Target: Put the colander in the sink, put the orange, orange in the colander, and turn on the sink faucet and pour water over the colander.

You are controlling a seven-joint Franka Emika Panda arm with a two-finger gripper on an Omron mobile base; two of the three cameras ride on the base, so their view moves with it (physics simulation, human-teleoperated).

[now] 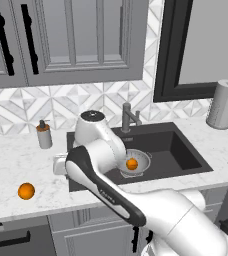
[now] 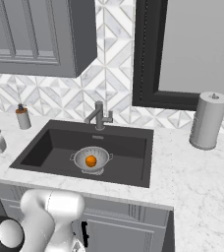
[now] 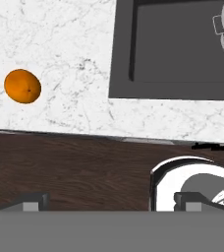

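Note:
The colander (image 1: 137, 162) sits in the dark sink (image 1: 178, 147) with one orange (image 1: 132, 163) inside it; the right base view shows the same colander (image 2: 91, 156) and orange (image 2: 90, 161). A second orange (image 1: 26, 191) lies on the marble counter left of the sink and appears at the upper left of the hand view (image 3: 22, 86). My gripper (image 3: 111, 203) is open and holds nothing, its fingertips (image 3: 33, 202) spread wide. The hand (image 1: 61, 166) hovers by the sink's left rim, to the right of the loose orange. The faucet (image 1: 127, 117) stands behind the basin; no water runs.
A soap dispenser (image 1: 44, 134) stands on the counter left of the faucet. A paper towel roll (image 2: 208, 120) stands on the counter to the right. Wall cabinets hang above. The counter's front edge and the dark wood floor (image 3: 74, 167) lie below the hand.

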